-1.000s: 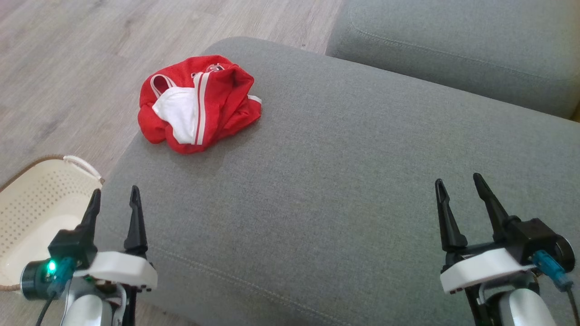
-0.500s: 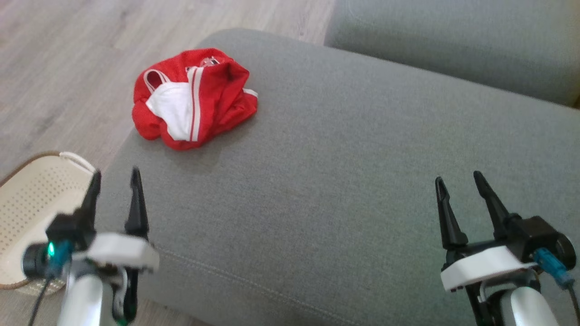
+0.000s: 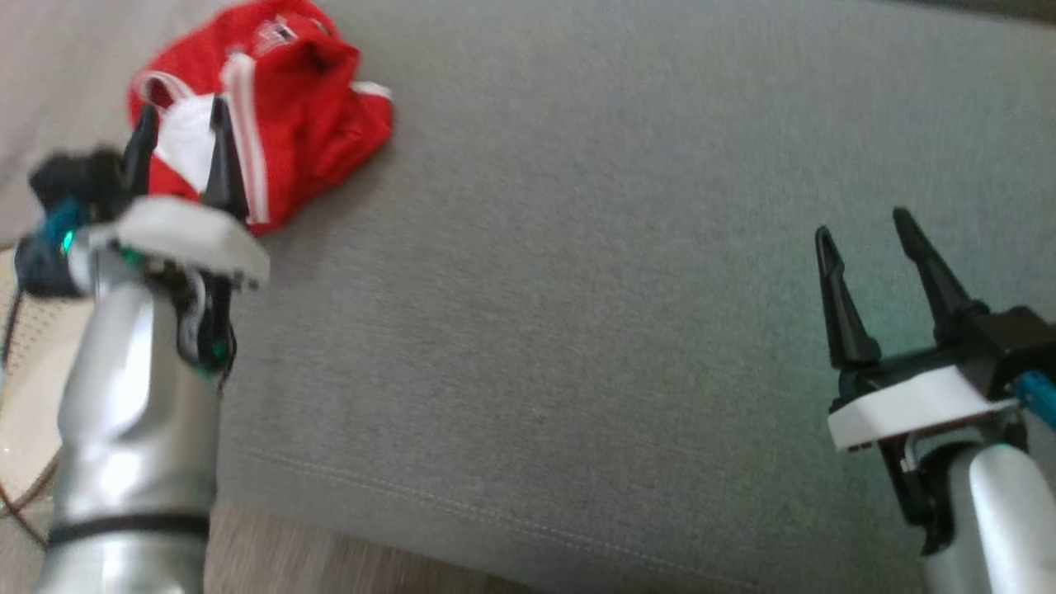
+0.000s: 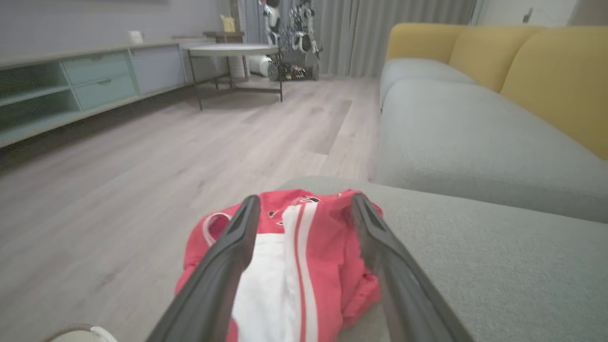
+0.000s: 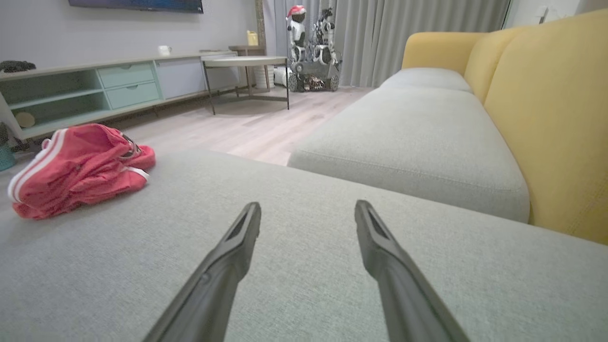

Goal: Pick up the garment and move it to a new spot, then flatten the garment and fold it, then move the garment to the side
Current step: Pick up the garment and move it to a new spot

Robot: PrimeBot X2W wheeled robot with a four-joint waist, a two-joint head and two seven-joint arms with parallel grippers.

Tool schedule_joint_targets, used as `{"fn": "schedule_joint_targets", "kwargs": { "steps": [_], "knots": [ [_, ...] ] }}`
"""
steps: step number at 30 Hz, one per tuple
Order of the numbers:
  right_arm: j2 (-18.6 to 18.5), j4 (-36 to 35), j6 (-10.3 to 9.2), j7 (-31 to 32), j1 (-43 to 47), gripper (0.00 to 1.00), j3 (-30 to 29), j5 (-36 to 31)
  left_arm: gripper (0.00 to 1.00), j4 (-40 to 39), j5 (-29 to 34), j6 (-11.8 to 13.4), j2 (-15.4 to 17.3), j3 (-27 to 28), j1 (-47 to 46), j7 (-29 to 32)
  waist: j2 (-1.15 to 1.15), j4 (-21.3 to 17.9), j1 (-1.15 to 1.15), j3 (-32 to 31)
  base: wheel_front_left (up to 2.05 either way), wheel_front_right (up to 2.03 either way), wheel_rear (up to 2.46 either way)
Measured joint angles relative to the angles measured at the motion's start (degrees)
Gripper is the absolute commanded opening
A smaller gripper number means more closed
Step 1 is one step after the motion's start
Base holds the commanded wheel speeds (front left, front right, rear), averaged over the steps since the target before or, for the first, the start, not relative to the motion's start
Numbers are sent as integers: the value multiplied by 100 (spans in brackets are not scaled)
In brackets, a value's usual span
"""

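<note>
The garment point(image 3: 280, 107) is a crumpled red piece with white panels and stripes, lying at the far left corner of the grey sofa seat point(image 3: 577, 289). My left gripper point(image 3: 183, 115) is open and hovers right over the garment's near edge, its fingers framing the cloth without closing on it. Through the left wrist view the garment point(image 4: 308, 251) sits between and just beyond the two spread fingers. My right gripper point(image 3: 862, 231) is open over bare cushion at the right. From the right wrist view the garment point(image 5: 76, 166) lies far to the left.
A cream perforated basket point(image 3: 25, 396) stands on the wooden floor beside the sofa's left edge, partly behind my left forearm. A second grey seat cushion point(image 5: 418, 137) and yellow backrests point(image 5: 546, 109) lie further along. A round side table point(image 4: 232, 50) and low cabinets stand across the room.
The head camera has tilted down and shifted. My left arm has reached forward, bringing its open gripper from the sofa's near edge up to the garment. The right gripper stays open.
</note>
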Motion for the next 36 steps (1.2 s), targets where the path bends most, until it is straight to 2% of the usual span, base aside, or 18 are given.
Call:
{"fn": "schedule_joint_targets", "kwargs": {
  "steps": [4, 8, 11, 14, 16, 22, 25, 31, 36],
  "knots": [
    [-115, -77, 0, 58, -238, 100, 21, 29, 100, 1049, -133, -65, 27, 34, -750, 177, 0, -176, 1, 413, 0, 0, 0],
    [-208, -121, 0, 67, -374, 100, 62, 58, 100, 1975, -266, -10, 113, 200, -1140, 345, 0, -351, 0, 732, 0, 0, 0],
    [-249, -122, 0, 67, -425, 100, 55, 68, 100, 2498, -324, 103, 223, 322, -1318, 457, 0, -462, 0, 876, 0, 0, 0],
    [-250, -122, 0, 67, -425, 100, 46, 97, 99, 2814, -368, 107, 305, 364, -1525, 483, 0, -501, 0, 974, 0, 0, 0],
    [-250, -121, 0, 67, -425, 100, 36, 98, 0, 2886, -385, 109, 315, 361, -1597, 439, 0, -497, 0, 988, 0, 0, 0],
    [-249, -79, 0, 58, -426, 100, 22, 99, 0, 2995, -382, 112, 374, 344, -1727, -113, 0, -412, -1, 865, 0, 0, 0],
    [-234, -35, 0, 37, -424, 100, 1, 99, 0, 2754, -374, 113, 410, 345, -1724, -207, 0, -374, -1, 692, 0, 0, 0],
    [-44, 163, 0, -119, -375, 100, -43, 99, 0, 1460, -268, 151, 651, 408, -1418, -227, 0, -345, -1, 169, 0, 0, 0],
    [119, 326, 0, -249, -129, 100, -118, 99, 0, 581, -170, 148, 784, 516, -422, -227, 0, -378, -2, -351, 0, 0, 0]
  ]
}}
